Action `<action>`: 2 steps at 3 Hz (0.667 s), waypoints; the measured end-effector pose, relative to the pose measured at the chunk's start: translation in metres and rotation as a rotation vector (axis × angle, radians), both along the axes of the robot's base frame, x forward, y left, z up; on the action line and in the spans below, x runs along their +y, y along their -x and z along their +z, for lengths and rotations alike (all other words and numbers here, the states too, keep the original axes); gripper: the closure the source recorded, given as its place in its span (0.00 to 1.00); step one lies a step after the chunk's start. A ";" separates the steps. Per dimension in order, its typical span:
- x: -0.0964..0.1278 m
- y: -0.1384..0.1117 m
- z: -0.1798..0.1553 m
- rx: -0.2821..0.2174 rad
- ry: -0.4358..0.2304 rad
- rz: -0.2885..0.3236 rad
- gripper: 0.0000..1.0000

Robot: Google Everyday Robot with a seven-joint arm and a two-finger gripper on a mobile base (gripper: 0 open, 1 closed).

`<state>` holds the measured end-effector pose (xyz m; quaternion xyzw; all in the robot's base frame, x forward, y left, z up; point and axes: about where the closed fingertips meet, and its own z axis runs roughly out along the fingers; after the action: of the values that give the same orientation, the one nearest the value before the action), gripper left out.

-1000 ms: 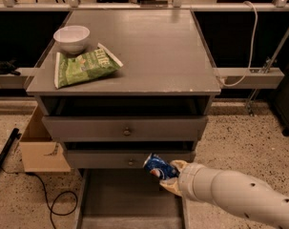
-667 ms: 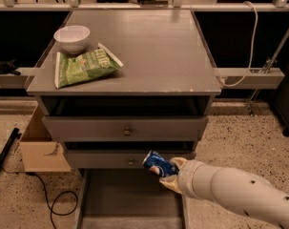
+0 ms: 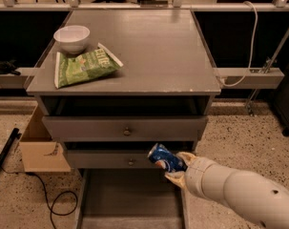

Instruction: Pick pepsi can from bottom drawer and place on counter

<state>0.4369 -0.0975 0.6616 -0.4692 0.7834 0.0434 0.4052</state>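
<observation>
My gripper (image 3: 175, 168) is shut on the pepsi can (image 3: 164, 158), a blue can held tilted with its top pointing up and left. It hangs in front of the middle drawer's face, above the right side of the pulled-out bottom drawer (image 3: 129, 194). The drawer tray below looks bare. The counter (image 3: 153, 46) is the grey top of the cabinet, well above the can. My white arm comes in from the lower right.
A white bowl (image 3: 71, 37) and a green chip bag (image 3: 82, 67) lie at the counter's left. Two knobbed drawers (image 3: 127, 128) sit closed above the open one. A cardboard box (image 3: 39, 147) and cables are on the floor at left; a white cable hangs at right.
The gripper with the can has risen slightly, away from the drawer tray. Nothing on the counter has moved.
</observation>
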 end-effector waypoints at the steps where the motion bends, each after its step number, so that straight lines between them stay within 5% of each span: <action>1: 0.004 -0.006 0.017 -0.032 0.009 -0.003 1.00; 2: 0.021 -0.014 0.067 -0.152 0.004 0.015 1.00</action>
<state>0.4509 -0.0764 0.7290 -0.4780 0.7468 0.0092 0.4623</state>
